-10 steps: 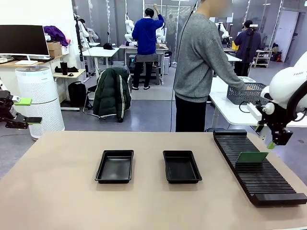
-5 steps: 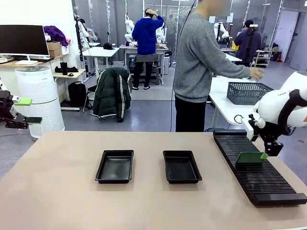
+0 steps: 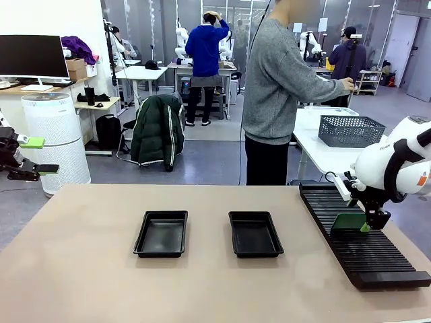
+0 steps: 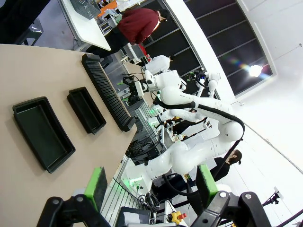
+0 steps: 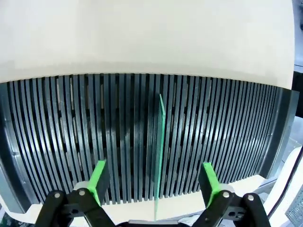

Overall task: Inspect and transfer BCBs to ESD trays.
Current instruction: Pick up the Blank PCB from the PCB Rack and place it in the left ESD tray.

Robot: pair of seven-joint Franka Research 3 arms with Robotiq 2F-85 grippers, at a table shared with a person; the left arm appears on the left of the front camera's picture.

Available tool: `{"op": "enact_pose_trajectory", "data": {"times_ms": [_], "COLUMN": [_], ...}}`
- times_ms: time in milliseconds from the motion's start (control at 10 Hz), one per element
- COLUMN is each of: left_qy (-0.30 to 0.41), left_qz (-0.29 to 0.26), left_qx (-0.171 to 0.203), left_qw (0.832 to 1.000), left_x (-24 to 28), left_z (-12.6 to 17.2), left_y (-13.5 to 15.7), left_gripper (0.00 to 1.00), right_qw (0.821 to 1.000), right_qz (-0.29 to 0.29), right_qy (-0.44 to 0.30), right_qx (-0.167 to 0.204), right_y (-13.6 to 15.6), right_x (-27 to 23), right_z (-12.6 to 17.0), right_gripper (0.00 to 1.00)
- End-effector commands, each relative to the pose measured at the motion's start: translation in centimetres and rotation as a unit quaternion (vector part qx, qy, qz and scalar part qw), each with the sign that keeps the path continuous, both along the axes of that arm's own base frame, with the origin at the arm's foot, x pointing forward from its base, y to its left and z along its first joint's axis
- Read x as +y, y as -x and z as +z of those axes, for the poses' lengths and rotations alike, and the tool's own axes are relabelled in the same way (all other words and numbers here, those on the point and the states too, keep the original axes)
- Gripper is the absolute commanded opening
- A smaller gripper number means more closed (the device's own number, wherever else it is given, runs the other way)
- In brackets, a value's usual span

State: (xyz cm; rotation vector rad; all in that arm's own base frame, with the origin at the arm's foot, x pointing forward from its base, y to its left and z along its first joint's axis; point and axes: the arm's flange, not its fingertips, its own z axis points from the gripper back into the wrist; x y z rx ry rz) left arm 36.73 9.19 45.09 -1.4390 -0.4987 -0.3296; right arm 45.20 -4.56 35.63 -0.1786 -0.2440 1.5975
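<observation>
Right gripper (image 3: 367, 225) hangs with its jaws apart over the lone BCB (image 3: 349, 223), which stands on edge in a slot of the long black ribbed rack (image 3: 367, 259) at the right of the tabletop (image 3: 87, 282). In the right wrist view the green pads straddle the thin board, one on either face, neither touching it. Both ESD trays (image 3: 161, 233) lie empty near the middle of the tabletop, well apart from the rack. The left gripper (image 3: 39, 155) waits off the far-left edge, also wide open and holding nothing.

The risk lies in the pinch. If one pad lands first, the board could tip in its slot and wedge against the ribs. A lift out of line with the slot could bind the board or drag the rack along. A shallow hold on so thin a board may also slip on the way to a tray.

A second earlier the right arm stood higher and farther right, its gripper above and to the right of the board; it has since come down and in beside it. The person at the far side has taken a hand off the grey mesh basket (image 3: 350, 131). The trays and the left gripper have not moved.
</observation>
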Motion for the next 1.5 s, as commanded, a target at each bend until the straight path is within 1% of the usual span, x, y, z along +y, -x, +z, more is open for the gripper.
{"op": "enact_pose_trajectory", "data": {"times_ms": [0, 200, 1000, 1400], "left_qy": [0.003, 0.003, 0.003, 0.003], "left_qz": [0.002, 0.002, 0.002, 0.002], "left_qx": [0.003, 0.003, 0.003, 0.003], "left_qw": [1.000, 1.000, 1.000, 1.000], "left_x": [0.11, 0.11, 0.11, 0.11], "left_z": [0.06, 0.06, 0.06, 0.06], "left_y": [0.01, 0.01, 0.01, 0.01], "left_gripper": [1.00, 1.00, 1.00, 1.00], "right_qw": [1.000, 1.000, 1.000, 1.000], "right_qz": [-0.001, -0.006, -0.010, -0.010], "right_qy": [-0.010, -0.007, -0.002, 0.003], "right_qx": [-0.018, -0.018, -0.010, -0.008], "right_y": [0.73, 1.03, 1.27, 1.12], "right_x": [0.13, 0.01, 0.16, 0.23], "right_z": [-0.18, -0.13, 0.23, 0.18], "right_gripper": [1.00, 0.91, 0.49, 0.32]}}
